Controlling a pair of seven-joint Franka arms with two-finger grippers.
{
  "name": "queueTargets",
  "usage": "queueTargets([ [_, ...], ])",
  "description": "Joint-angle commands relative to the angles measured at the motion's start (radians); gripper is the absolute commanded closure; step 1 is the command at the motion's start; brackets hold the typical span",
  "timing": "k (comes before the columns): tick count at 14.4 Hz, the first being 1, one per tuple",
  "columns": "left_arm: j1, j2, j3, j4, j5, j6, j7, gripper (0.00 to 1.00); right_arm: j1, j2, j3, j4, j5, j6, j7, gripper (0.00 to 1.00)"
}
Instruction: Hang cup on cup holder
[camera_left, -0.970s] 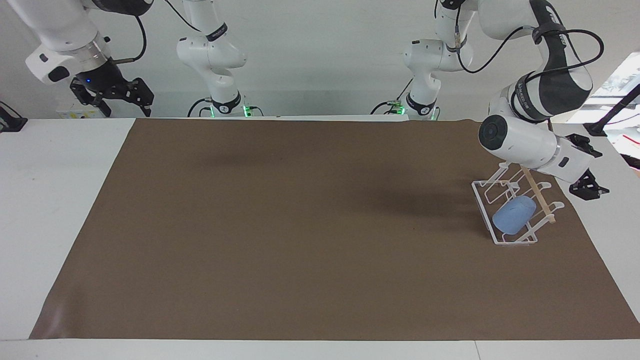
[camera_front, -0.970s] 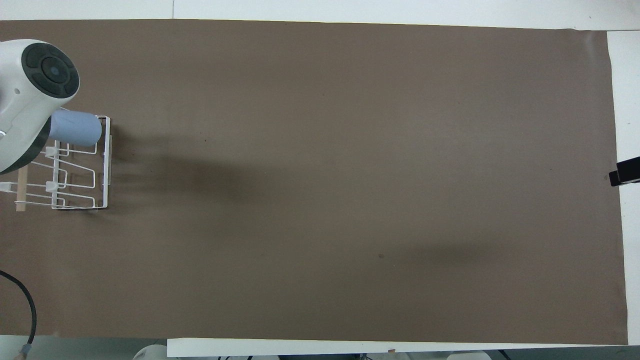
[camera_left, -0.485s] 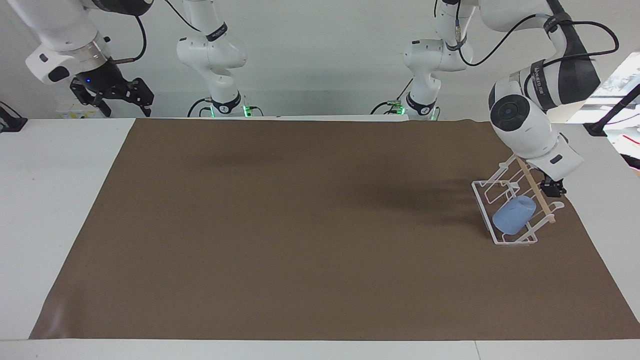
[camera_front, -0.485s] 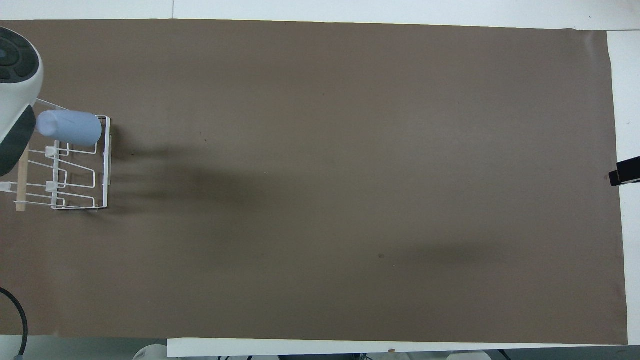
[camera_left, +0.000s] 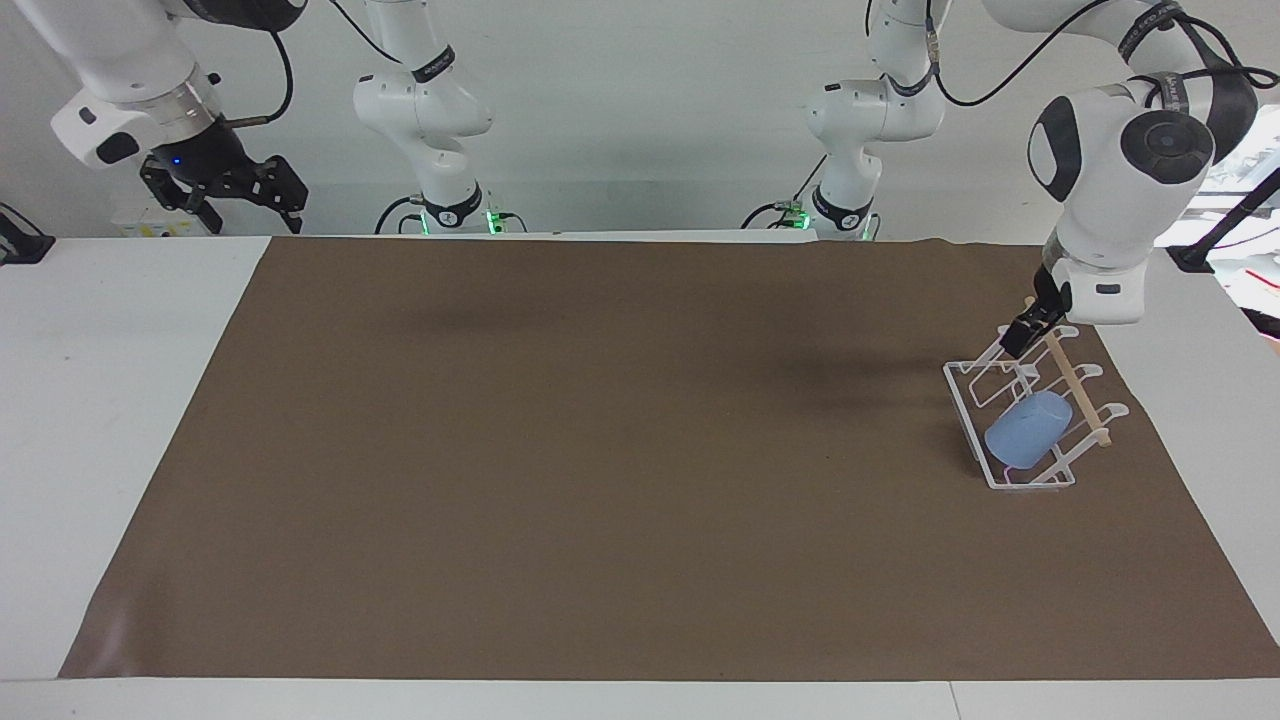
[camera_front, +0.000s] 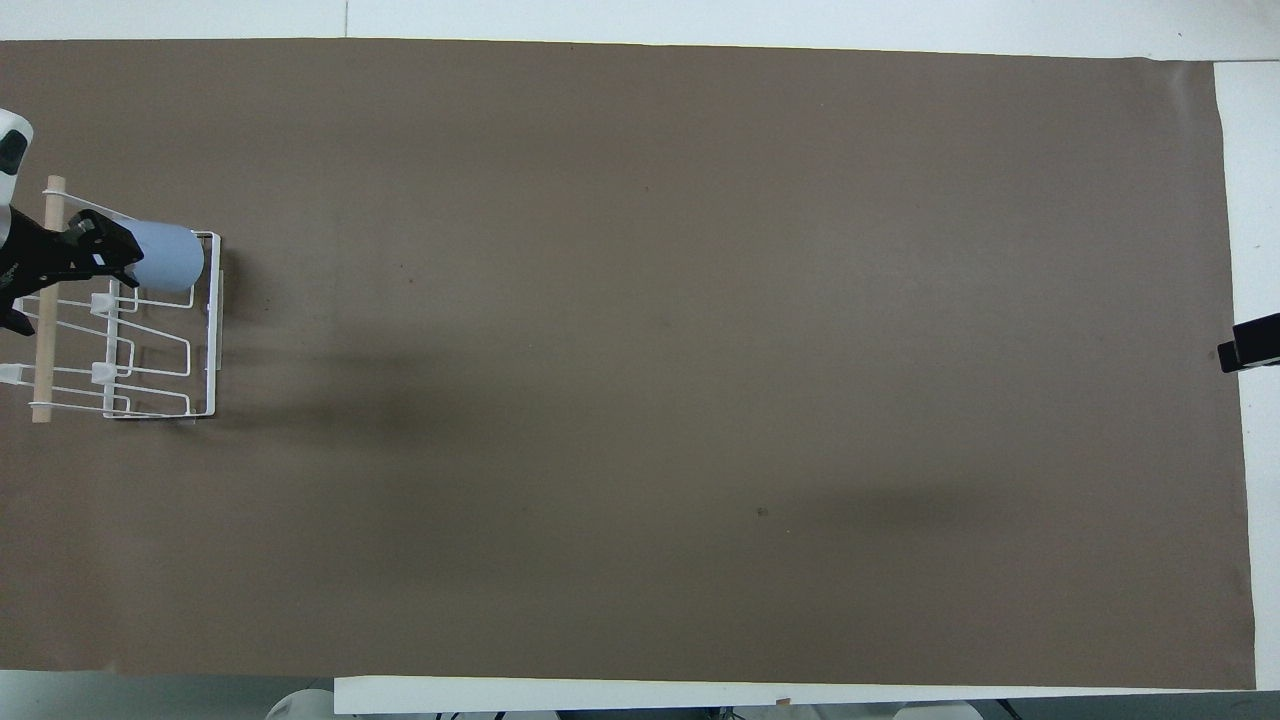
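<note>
- Facing the robots, the cup lay tilted on the cup holder at the left arm's end; left gripper hovered over the rack, its finger state I cannot tell; right gripper waited, fingers apart.
- Overhead, the left gripper covered part of the cup on the cup holder.

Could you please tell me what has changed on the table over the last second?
The left arm swung upright and toward the robots, bringing the left gripper from the table's edge beside the cup holder to just over the holder's end nearer the robots. It took hold of nothing. The cup stayed hung on the holder, the holder stayed put, and the right gripper waited, raised over the right arm's end of the table.
</note>
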Motion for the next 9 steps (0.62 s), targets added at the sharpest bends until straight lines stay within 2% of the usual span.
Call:
queueTargets([
  [1,0.003,0.004,-0.013,0.047,-0.118,-0.103,0.147,0.0,0.001,-0.009,0.0,-0.003,-0.007,-0.007,0.012,0.0],
  [4,-0.004,0.063,-0.007,0.203,-0.158,-0.289,0.339,0.0,0.001,-0.009,0.0,-0.003,-0.007,-0.007,0.012,0.0],
  [8,-0.016,0.082,-0.002,0.257,-0.154,-0.354,0.514,0.0,0.001,-0.009,0.0,-0.003,-0.007,-0.007,0.012,0.0],
  [9,-0.016,0.106,-0.001,0.314,-0.151,-0.371,0.563,0.0,0.001,-0.009,0.0,-0.003,-0.007,-0.008,0.012,0.0],
])
